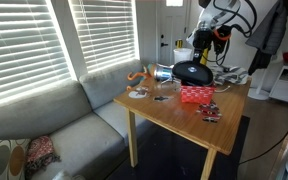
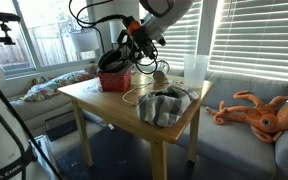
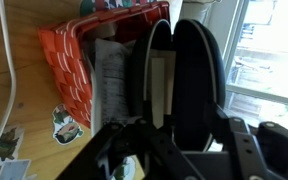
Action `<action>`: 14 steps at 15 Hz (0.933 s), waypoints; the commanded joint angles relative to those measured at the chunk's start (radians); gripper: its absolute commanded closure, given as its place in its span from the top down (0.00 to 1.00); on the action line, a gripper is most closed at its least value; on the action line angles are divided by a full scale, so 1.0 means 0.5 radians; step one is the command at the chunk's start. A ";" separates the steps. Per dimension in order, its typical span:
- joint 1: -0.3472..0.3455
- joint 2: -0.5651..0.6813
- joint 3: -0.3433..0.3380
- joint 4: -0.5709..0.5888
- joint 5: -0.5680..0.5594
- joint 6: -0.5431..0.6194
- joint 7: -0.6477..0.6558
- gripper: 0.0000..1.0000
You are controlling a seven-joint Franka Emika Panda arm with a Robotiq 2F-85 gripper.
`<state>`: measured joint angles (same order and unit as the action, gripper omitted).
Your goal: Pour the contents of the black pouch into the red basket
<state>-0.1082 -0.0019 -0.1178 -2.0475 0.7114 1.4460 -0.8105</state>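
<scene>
The red basket point(image 1: 197, 95) stands on the wooden table point(image 1: 169, 115); it also shows in the other exterior view point(image 2: 115, 82) and in the wrist view point(image 3: 66, 58). The black pouch point(image 1: 192, 71) hangs just above the basket, held up on edge point(image 2: 111, 62). In the wrist view the pouch point(image 3: 189, 75) fills the middle, its opening turned toward the basket. My gripper point(image 3: 174, 125) is partly closed on the pouch and shows in both exterior views point(image 1: 201, 50) point(image 2: 134, 42). A pale item point(image 3: 110, 75) lies in the basket.
A grey cloth point(image 2: 164, 105), a white cup point(image 2: 195, 70) and a thin cable point(image 2: 134, 95) are on the table. Stickers point(image 3: 66, 125) lie beside the basket. An orange octopus toy point(image 2: 259, 112) lies on the sofa point(image 1: 54, 125). Blinds cover the windows.
</scene>
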 commanded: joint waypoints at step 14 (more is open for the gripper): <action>0.071 0.023 0.087 -0.059 -0.193 0.148 0.208 0.44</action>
<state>-0.0822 0.0019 -0.0846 -2.0658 0.6411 1.5039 -0.7332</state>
